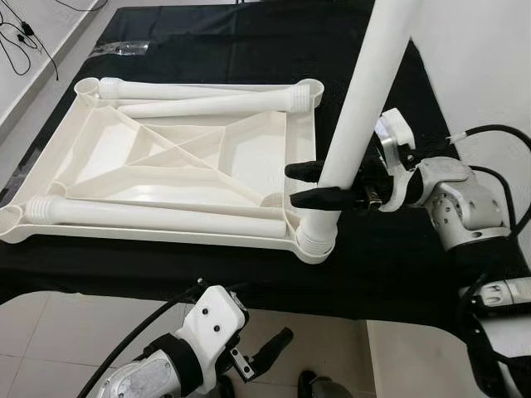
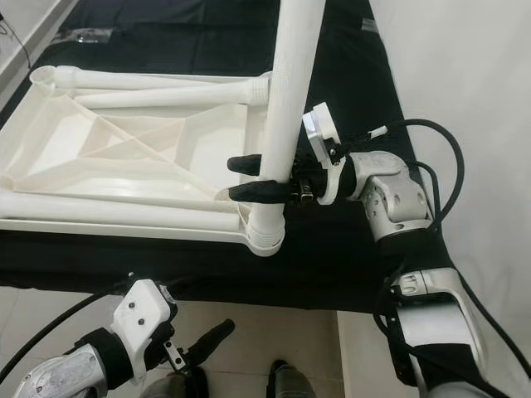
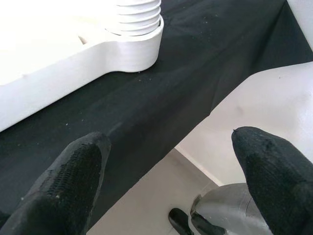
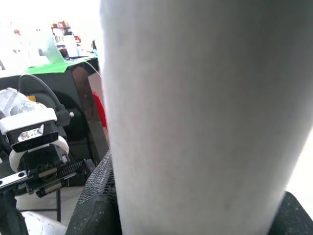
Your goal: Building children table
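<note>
A white plastic tabletop (image 1: pixel 178 149), turned underside up, is laid on a black cloth (image 1: pixel 398 257) across the left and centre of the frame. A white plastic table leg (image 1: pixel 357 116) is stood upright in the tabletop's lower-right corner socket and is clamped just above the socket by the right gripper (image 1: pixel 319 184). Three loose white legs (image 1: pixel 158 217) are laid on the tabletop. The left gripper (image 1: pixel 265 352) is held with fingers spread and empty at the bottom of the frame, below the cloth's edge.

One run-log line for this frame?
right gripper: shut on upright leg | leg: in tabletop corner socket | left gripper: open, idle
</note>
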Robot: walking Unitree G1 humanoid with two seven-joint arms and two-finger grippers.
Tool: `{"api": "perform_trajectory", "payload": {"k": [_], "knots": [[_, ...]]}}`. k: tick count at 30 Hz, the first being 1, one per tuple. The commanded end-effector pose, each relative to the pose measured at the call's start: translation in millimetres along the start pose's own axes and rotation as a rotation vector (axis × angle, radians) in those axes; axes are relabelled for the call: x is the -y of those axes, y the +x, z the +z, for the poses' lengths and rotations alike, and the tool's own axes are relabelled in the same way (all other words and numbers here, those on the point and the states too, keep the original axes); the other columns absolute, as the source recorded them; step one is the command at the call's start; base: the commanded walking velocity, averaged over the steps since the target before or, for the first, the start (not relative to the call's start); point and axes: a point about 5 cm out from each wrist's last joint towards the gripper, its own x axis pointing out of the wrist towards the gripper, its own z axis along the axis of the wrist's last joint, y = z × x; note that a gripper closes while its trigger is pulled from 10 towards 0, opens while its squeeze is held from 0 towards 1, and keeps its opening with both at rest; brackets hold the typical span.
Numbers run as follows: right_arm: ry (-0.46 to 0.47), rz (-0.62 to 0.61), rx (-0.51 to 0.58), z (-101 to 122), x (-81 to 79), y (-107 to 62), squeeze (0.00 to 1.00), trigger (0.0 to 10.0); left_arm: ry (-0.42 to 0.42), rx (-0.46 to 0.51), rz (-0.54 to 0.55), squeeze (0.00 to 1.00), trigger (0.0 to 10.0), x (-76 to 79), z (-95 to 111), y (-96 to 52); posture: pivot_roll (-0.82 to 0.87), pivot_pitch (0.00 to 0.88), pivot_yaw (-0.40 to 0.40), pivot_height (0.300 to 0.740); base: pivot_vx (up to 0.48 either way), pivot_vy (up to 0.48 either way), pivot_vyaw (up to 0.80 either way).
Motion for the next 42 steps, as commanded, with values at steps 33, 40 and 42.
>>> {"api": "perform_trajectory", "payload": {"k": [33, 40, 42], "knots": [[-0.106, 0.034, -0.385, -53.5, -16.9, -0.2, 0.0, 10.0, -0.016, -0.023, -0.007, 0.0, 10.0, 1.0, -5.6, -0.5, 0.07, 0.299, 0.019, 0.74, 0.0, 0.0, 0.0], [-0.137, 0.035, -0.396, -51.3, -14.9, 0.7, 0.0, 10.0, -0.015, -0.024, -0.009, 0.0, 10.0, 1.0, -6.4, 0.0, 0.07, 0.293, 0.02, 0.74, 0.0, 0.0, 0.0], [-0.136, 0.035, -0.393, -50.4, -14.3, 0.0, 0.0, 10.0, -0.015, -0.024, -0.009, 0.0, 10.0, 1.1, -6.6, 0.0, 0.07, 0.292, 0.02, 0.74, 0.0, 0.0, 0.0]]}}
